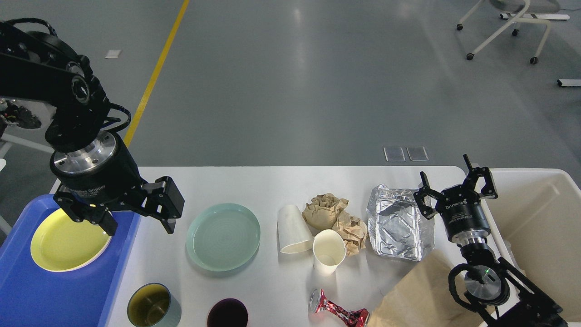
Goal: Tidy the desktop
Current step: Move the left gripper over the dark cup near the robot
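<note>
The white desktop (272, 186) carries a pale green plate (223, 236), two paper cups, one lying (292, 230) and one upright (328, 251), crumpled brown paper (336, 217), a foil tray (397, 223), a crushed red can (338, 311) and a brown paper bag (420, 295). My left gripper (138, 223) hangs open and empty over the blue tray's right rim, between the yellow plate (63, 243) and the green plate. My right gripper (456, 186) stands open and empty, fingers level, just right of the foil tray.
The blue tray (41, 290) holds the yellow plate at the left. An olive cup (153, 306) and a dark purple cup (227, 314) stand at the front edge. A cream bin (540, 227) stands at the right end. Chair legs (504, 32) stand far behind.
</note>
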Robot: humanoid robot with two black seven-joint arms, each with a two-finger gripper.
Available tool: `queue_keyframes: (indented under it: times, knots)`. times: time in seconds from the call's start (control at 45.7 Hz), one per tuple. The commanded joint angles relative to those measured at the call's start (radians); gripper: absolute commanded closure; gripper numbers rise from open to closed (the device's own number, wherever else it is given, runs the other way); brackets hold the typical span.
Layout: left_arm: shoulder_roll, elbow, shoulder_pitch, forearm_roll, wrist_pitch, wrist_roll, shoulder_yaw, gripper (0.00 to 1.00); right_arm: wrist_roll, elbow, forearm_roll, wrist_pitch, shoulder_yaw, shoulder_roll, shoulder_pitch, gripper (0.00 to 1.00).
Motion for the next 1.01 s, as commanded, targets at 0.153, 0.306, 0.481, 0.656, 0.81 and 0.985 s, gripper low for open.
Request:
queue_keyframes:
  times: [0.153,0.306,0.481,0.656,0.81,0.985]
  knots:
    - [-0.056,0.000,0.321,0.178,0.247,-0.002,-0.143,0.11,0.000,0.000,0.001,0.000,0.000,0.000,-0.002,0.00]
    - [-0.129,0.011,0.426,0.262,0.377,-0.002,-0.189,0.14,0.000,0.000,-0.001,0.000,0.000,0.000,0.000,0.00]
    - [-0.205,0.064,0.532,0.345,0.471,0.000,-0.220,0.14,0.000,0.000,-0.001,0.000,0.000,0.000,0.000,0.00]
    - [-0.234,0.087,0.586,0.451,0.502,-0.002,-0.255,0.15,0.000,0.000,-0.001,0.000,0.000,0.000,-0.002,0.00]
    - [-0.248,0.098,0.640,0.550,0.528,-0.002,-0.254,0.18,0.000,0.000,-0.001,0.000,0.000,0.000,0.000,0.00]
    - [-0.254,0.115,0.681,0.621,0.534,-0.002,-0.246,0.29,0.000,0.000,0.001,0.000,0.000,0.000,0.000,0.00]
